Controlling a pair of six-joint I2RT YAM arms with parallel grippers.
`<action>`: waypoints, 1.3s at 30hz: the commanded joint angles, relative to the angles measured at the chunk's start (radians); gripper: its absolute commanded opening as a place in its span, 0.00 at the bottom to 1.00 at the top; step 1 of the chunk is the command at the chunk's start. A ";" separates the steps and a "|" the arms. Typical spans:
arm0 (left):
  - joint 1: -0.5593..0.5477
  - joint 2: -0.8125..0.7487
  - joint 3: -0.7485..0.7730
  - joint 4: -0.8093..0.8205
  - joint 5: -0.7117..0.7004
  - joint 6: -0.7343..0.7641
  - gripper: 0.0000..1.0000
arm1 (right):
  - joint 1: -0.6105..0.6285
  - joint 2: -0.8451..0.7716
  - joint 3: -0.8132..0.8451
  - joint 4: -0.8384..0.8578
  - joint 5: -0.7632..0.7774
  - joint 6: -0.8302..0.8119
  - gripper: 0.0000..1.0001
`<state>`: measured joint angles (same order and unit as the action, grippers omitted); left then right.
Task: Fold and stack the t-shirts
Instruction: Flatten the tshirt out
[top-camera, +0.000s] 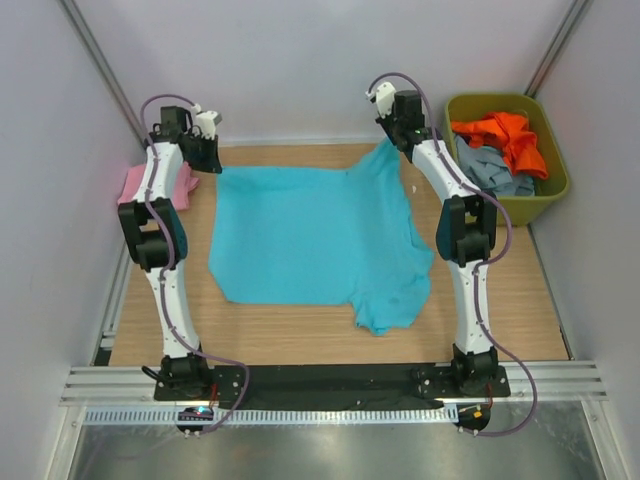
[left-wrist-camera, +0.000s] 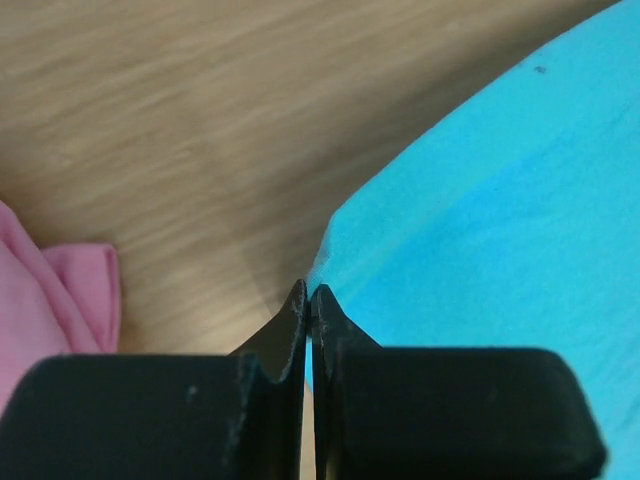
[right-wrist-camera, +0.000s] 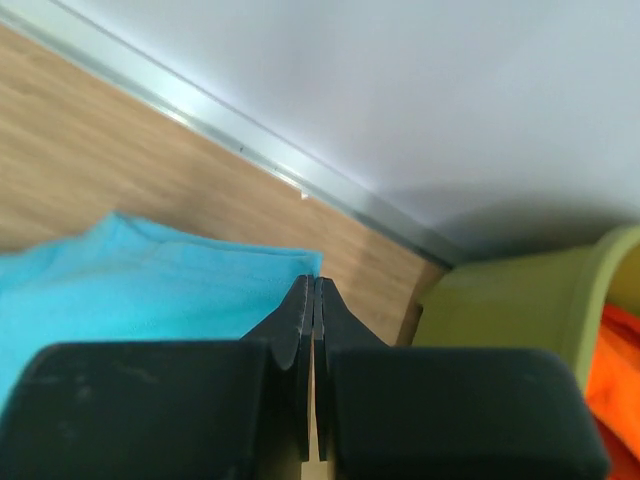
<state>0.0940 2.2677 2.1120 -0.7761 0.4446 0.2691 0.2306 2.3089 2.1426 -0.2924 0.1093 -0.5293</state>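
White walls (top-camera: 300, 70) close in on three sides of the wooden table (top-camera: 300, 340), so I have little room beyond its edges. I see one container, an olive-green bin (top-camera: 549, 205) in the far right corner, and it holds a crumpled orange t-shirt (top-camera: 510, 135) on top of grey-blue cloth (top-camera: 500, 175); I cannot tell how many grey-blue shirts are in that heap. Outside the bin I count two shirts. One is the big turquoise t-shirt (top-camera: 310, 235), spread across the middle of the table. The other is a pink t-shirt (top-camera: 133, 185), folded at the far left edge and partly hidden behind the left arm (top-camera: 160, 235). Both arms reach to the far side. The right gripper (right-wrist-camera: 314, 285) is clenched on the far right corner of the turquoise t-shirt, and the cloth rises to a peak at its tips, close to the bin. The left gripper (left-wrist-camera: 308, 295) is also clenched, with its tips at the shirt's far left corner; I cannot tell whether cloth is pinched there. Bare wood shows along the near edge in front of the shirt, on the left between turquoise and pink, and in a strip along the far wall. The right arm (top-camera: 465, 235) stands just beside the shirt's right side, between the shirt and the bin.
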 joint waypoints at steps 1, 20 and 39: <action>0.015 0.053 0.152 0.000 0.022 -0.034 0.00 | 0.006 0.055 0.192 -0.017 0.010 -0.043 0.01; -0.071 0.001 0.154 0.020 -0.064 -0.022 0.00 | -0.002 0.037 0.062 0.091 0.043 0.057 0.01; -0.027 -0.138 0.017 0.005 -0.057 0.015 0.00 | -0.031 -0.158 -0.122 0.041 0.021 0.074 0.01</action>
<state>0.0692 2.2177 2.1506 -0.7757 0.3664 0.2684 0.1989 2.2745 2.0346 -0.2726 0.1356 -0.4747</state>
